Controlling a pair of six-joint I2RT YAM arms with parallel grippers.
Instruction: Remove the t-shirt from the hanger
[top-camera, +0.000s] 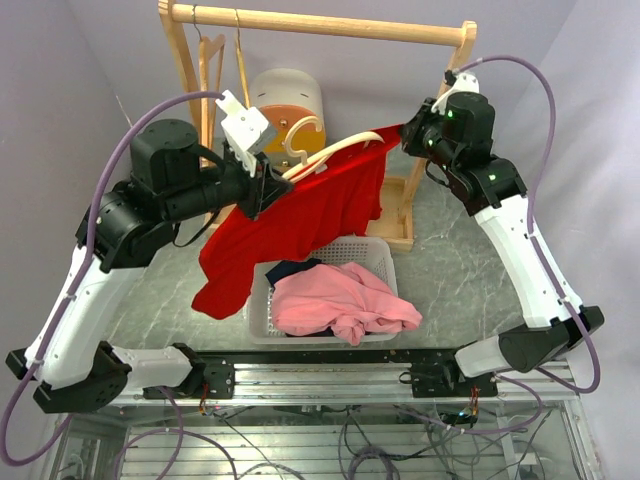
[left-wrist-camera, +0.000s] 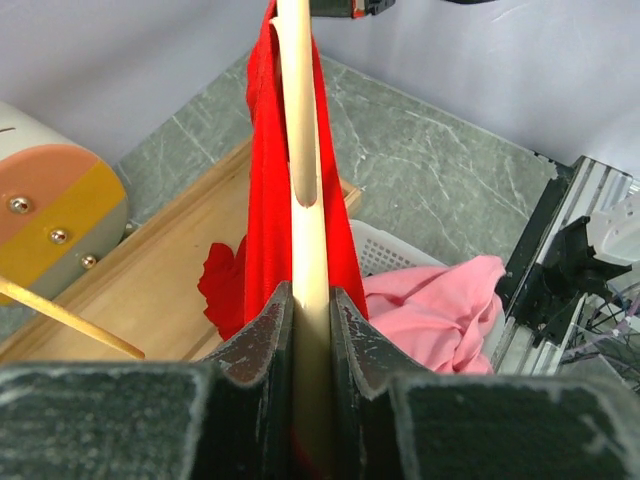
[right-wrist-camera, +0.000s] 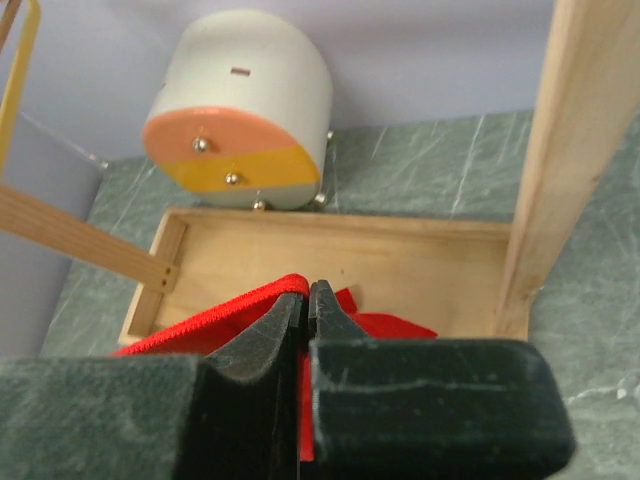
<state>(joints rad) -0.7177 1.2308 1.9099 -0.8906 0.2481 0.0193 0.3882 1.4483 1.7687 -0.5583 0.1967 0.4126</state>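
One white basket (top-camera: 256, 300) sits nearest, with one pink garment (top-camera: 340, 305) heaped inside. Just above the basket, one red t-shirt (top-camera: 320, 205) hangs on one pale hanger (top-camera: 345, 150), its hem draping past the basket's left rim. Above-left of the basket, the left gripper (top-camera: 265, 195) clamps the hanger's arm. Above-right, the right gripper (top-camera: 405, 135) pinches the shirt's edge. One wooden rack (top-camera: 330, 24) stands behind the basket.

This is a robotics lab bench, not a laundry room. The left arm (top-camera: 90, 290) and right arm (top-camera: 530, 260) are bolted to an aluminium rail (top-camera: 330, 375) at the near edge, with loose cables (top-camera: 350, 440) tangled beneath it. Blank pale walls (top-camera: 60, 80) box in the stone-patterned table (top-camera: 450, 280). A wooden clothes rack (top-camera: 320, 22) with empty hangers stands at the far side.
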